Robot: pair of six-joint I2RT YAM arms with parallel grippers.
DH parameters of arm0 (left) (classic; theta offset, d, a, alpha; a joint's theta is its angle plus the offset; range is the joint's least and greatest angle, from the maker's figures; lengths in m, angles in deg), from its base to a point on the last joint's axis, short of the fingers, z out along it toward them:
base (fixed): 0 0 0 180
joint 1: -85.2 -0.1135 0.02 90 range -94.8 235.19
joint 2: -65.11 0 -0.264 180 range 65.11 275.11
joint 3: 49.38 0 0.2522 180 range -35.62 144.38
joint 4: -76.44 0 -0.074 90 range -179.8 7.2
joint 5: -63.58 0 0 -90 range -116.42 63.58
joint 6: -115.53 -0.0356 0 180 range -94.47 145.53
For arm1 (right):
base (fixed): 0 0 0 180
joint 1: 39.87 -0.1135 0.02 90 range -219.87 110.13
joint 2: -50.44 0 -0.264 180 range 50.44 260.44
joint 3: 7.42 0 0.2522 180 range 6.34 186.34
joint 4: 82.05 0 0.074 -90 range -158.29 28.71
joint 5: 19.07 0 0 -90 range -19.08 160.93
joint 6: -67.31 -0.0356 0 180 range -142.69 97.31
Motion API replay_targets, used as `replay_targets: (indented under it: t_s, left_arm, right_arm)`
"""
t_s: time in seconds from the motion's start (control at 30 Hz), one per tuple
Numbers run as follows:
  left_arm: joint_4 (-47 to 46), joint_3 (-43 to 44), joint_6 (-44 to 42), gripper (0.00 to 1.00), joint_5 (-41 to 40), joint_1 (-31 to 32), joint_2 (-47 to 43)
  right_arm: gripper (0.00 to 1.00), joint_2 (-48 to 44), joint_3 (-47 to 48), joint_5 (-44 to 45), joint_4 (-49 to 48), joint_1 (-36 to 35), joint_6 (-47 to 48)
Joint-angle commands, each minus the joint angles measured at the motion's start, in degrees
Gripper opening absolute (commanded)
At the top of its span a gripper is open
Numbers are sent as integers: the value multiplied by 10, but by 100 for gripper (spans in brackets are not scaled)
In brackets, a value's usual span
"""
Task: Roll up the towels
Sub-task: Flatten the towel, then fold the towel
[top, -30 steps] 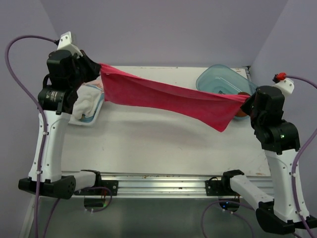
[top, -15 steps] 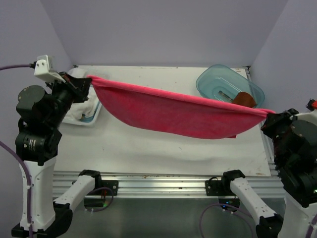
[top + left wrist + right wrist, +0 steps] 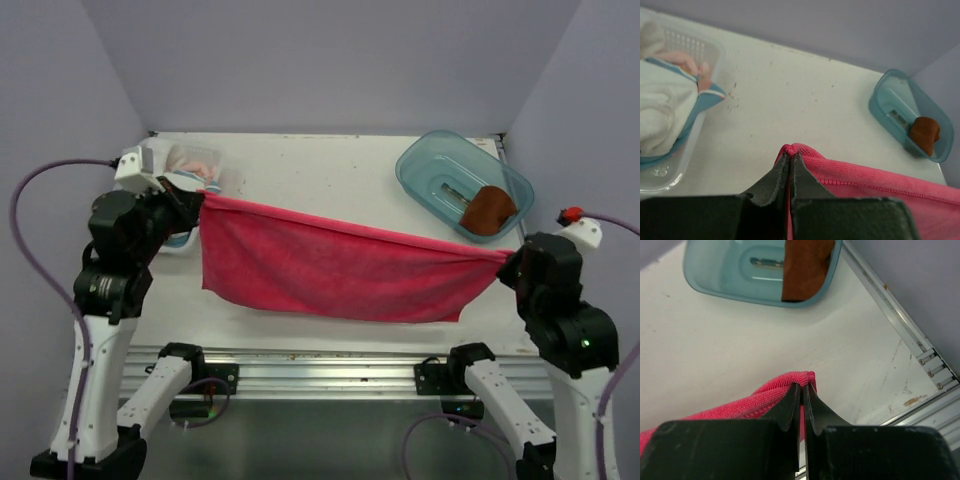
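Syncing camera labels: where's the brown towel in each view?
Top external: brown towel at far right, upper half.
Left wrist: right edge, mid-height.
Right wrist: top centre, cut off by the frame's top edge.
Shared landmark: the blue bin that holds it, seen in all three views.

First towel (image 3: 330, 272) hangs over table (image 3: 320, 170) between left gripper (image 3: 200, 198) and right gripper (image 3: 503, 261); second towel (image 3: 488, 210) in tub (image 3: 415, 170), back right; cloths (image 3: 662, 107) in basket (image 3: 705, 47), back left
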Motion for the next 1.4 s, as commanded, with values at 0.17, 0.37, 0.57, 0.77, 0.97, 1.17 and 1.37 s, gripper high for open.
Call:
replay_targets:
  t_s: [0.17,0.37,0.57,0.77,0.97,1.17,1.37]
  left_arm:
    - [-114,-64,32,0,-48,-3,284]
    - [-126,17,26,0,-69,-6,446]
    - [-105,74,18,0,-64,-15,508]
    - [-76,68,2,0,-64,-24,499]
    - [-55,-6,-8,0,-70,-27,447]
    - [-25,-67,-5,0,-59,-27,405]
    - [-10,-96,-5,0,-64,-27,387]
  right_arm:
    - [0,200,-170,49,-232,4,-8]
    - [0,424,-133,58,-323,12,-5]
    - [0,510,-73,33,-340,22,0]
    - [0,486,-99,23,-329,24,13]
    - [0,396,-189,-21,-293,24,-1]
    - [0,306,-286,-118,-244,22,-56]
    - [0,258,-343,-167,-203,22,-96]
